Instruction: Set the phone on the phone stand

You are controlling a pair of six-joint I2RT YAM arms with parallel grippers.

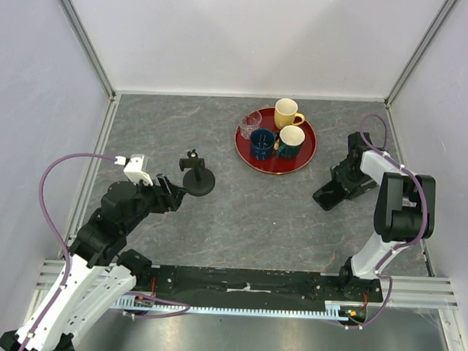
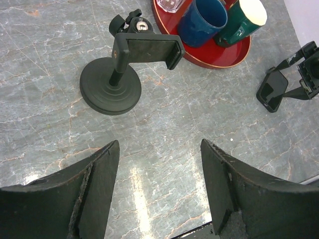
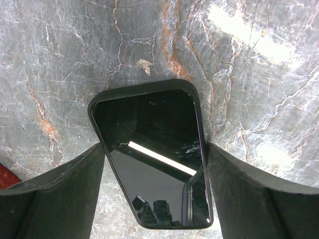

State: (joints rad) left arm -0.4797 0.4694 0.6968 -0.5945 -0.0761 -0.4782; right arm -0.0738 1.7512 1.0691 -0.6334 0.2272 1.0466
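Step in hand, as I judge it: pickup of the thin black glossy-screened smartphone (image 3: 149, 129), which lies on the grey marbled table (image 3: 259, 89) at the right, well apart from the small black disc-based phone stand (image 1: 196, 178). The right fingers (image 3: 65, 189) straddle its long edges, at or just off contact; I cannot tell whether they grip. The left fingers (image 2: 94, 189) gape wide, empty, facing the stand; the next move calls for a firm squeeze, a lift, and a carry left to the cradle.

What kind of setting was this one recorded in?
Probably a lab robot test cell, not a home: plain white panel walls in bare aluminium framing enclose a grey marble-patterned tabletop, with two robot arms bolted along its near rail.
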